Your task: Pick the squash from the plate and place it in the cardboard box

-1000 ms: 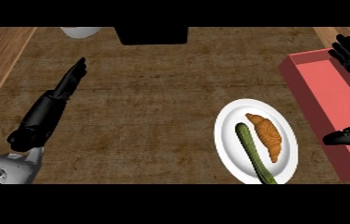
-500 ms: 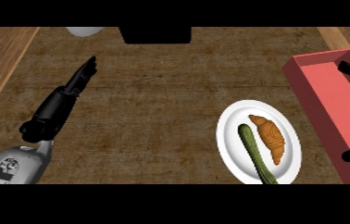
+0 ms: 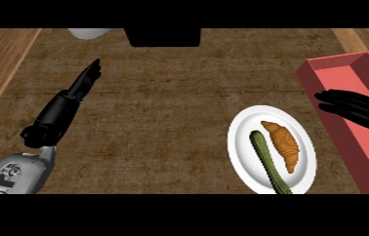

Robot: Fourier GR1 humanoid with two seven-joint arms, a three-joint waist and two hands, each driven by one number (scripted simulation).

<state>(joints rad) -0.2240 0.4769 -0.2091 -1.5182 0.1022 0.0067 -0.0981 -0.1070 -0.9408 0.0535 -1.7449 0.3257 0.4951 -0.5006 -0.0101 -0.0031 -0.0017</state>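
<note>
A long green squash [image 3: 270, 163] lies lengthwise on the left half of a white plate [image 3: 246, 132] at the lower right. An orange-brown croissant [image 3: 284, 144] rests beside it on the same plate. A red box [image 3: 336, 71] runs along the right edge of the head view. My right hand [image 3: 346, 106] comes in from the right edge over the box, its fingers straight and pointing left, above and right of the plate. My left hand [image 3: 81, 86] stretches flat over the counter at the left, fingers straight, far from the plate.
A white rounded object [image 3: 89, 33] and a black block [image 3: 163, 36] sit at the counter's far edge. Light wooden strips [image 3: 16, 54] border the dark counter top at the left and upper right.
My right hand has come back into view over the red box. My left forearm has moved up and further onto the counter.
</note>
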